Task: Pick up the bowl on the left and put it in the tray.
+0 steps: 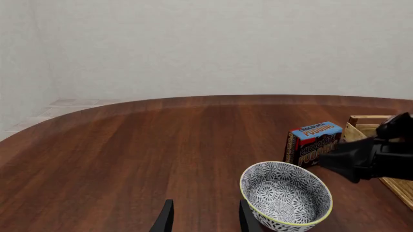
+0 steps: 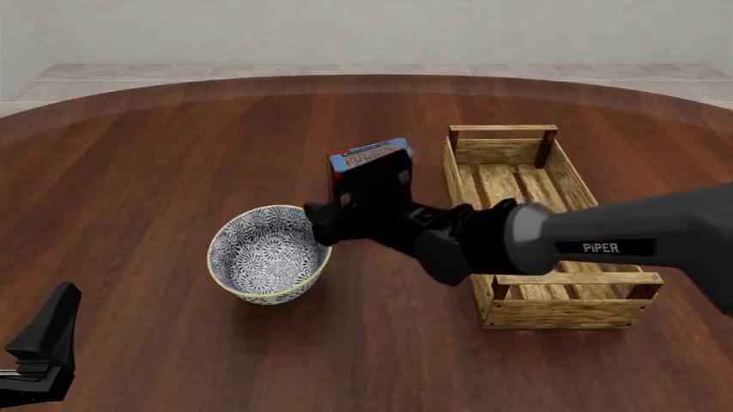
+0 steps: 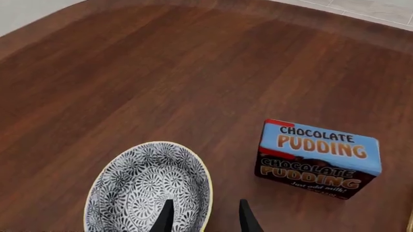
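Left wrist view: my left claw (image 1: 204,217) gapes apart, empty, the bowl (image 1: 286,195) on the table just beside one finger. Front view: my right claw (image 2: 316,222) is at the bowl's (image 2: 266,253) rim nearest the tray (image 2: 541,225). Right wrist view: its spread fingers (image 3: 164,217) straddle that rim (image 3: 205,193), not yet clenched.

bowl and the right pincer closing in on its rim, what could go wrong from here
The right pincer straddles the bowl at its rim nearest the chocolate pudding box. A one-sided rim grip could tilt or slip a deep bowl. The box stands close behind, so a sideways carry toward the tray might knock it. The tray's raised sides need clearance.
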Available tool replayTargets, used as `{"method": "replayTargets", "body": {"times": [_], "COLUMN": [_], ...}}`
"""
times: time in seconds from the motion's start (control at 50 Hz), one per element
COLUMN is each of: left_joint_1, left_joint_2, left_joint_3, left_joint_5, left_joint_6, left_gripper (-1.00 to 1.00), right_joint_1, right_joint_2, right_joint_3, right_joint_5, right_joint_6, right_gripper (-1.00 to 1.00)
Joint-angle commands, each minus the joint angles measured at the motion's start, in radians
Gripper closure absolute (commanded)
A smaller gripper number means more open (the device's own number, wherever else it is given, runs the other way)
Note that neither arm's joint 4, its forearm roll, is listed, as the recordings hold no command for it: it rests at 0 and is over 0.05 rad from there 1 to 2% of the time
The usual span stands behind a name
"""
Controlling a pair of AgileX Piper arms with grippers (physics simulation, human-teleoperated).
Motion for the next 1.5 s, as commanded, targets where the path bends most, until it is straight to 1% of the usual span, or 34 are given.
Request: {"method": "replayTargets", "body": {"times": [0.02,0.16,0.64,0.7,0.74,0.76,0.8,0.9,1.1,1.5], "left_joint_1": [0.000,0.000,0.000,0.000,0.000,0.000,0.000,0.000,0.000,0.000], "left_joint_2": [0.000,0.000,0.000,0.000,0.000,0.000,0.000,0.000,0.000,0.000], "left_joint_3": [0.000,0.000,0.000,0.000,0.000,0.000,0.000,0.000,0.000,0.000], "left_joint_5": [0.000,0.000,0.000,0.000,0.000,0.000,0.000,0.000,0.000,0.000], "left_joint_6": [0.000,0.000,0.000,0.000,0.000,0.000,0.000,0.000,0.000,0.000], "left_gripper": [-1.00,-1.00,-1.00,-1.00,-1.00,-1.00,-1.00,-1.00,-1.00,-1.00], "right_joint_1": [0.001,-0.001,0.002,0.007,0.025,0.016,0.022,0.024,0.039,0.031], "right_joint_2": [0.023,0.054,0.084,0.091,0.098,0.101,0.102,0.109,0.117,0.141], "right_joint_3": [-0.003,-0.008,-0.025,-0.031,-0.032,-0.036,-0.037,-0.046,-0.042,-0.060], "right_joint_5": [-0.010,-0.020,-0.017,-0.013,-0.003,-0.004,0.000,0.005,0.004,0.004], "right_joint_6": [0.004,0.002,0.001,0.007,0.017,0.010,0.027,0.019,0.020,0.022], "right_gripper": [-1.00,-1.00,-1.00,-1.00,-1.00,-1.00,-1.00,-1.00,-1.00,-1.00]}}
